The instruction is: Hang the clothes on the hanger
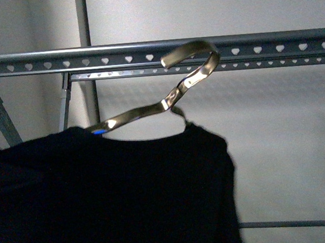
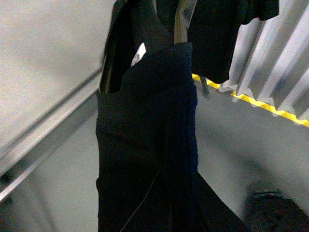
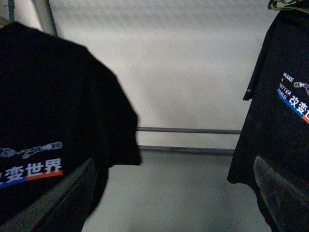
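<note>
T-shirt (image 1: 100, 195): hung on metal coat hanger (image 1: 139, 112) — hook (image 1: 202, 52) by heart-holed rack rail (image 1: 43, 55)
Right gripper (image 3: 174, 164): gaped wide, empty
Left gripper: hidden by fabric — could not tell

The T-shirt (image 1: 101, 201) hangs on a coat hanger (image 1: 144, 111) in front of the rack (image 1: 1, 115), below the top rail (image 1: 269, 36) and toward its left end, with the hanger's hook in front of the rail's mid-span. A second rail (image 1: 271, 62) runs just behind and below the top one, and a low bar (image 1: 291, 224) crosses near the rack's lower right corner.
</note>
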Controlling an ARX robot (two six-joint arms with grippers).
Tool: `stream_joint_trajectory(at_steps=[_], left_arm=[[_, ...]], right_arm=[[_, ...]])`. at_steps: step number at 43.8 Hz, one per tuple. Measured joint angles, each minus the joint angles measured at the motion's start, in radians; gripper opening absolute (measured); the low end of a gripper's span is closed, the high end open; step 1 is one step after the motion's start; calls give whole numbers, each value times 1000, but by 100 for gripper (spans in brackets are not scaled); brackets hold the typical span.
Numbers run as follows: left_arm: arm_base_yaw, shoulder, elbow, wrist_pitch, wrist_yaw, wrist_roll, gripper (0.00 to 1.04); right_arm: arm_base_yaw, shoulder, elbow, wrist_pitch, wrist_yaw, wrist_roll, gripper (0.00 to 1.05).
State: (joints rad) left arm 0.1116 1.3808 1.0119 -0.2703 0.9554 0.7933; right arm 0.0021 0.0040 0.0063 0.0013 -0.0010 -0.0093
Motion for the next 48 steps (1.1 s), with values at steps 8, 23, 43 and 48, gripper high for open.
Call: stream_joint_trajectory(at_steps=[8,23,43,48], left_arm=[[-64,23,25,247,183,99,4],[-223,33,88,52,97,344,4],[-223,35,88,52,82,360,4],[-223,35,88,52,84,360,4]], right_arm=[[0,0,0,0,0,0,97],[0,0,0,0,0,0,97],[-305,234,243,-91,-665,284,97],[-335,307,364,-185,-819,32,97]])
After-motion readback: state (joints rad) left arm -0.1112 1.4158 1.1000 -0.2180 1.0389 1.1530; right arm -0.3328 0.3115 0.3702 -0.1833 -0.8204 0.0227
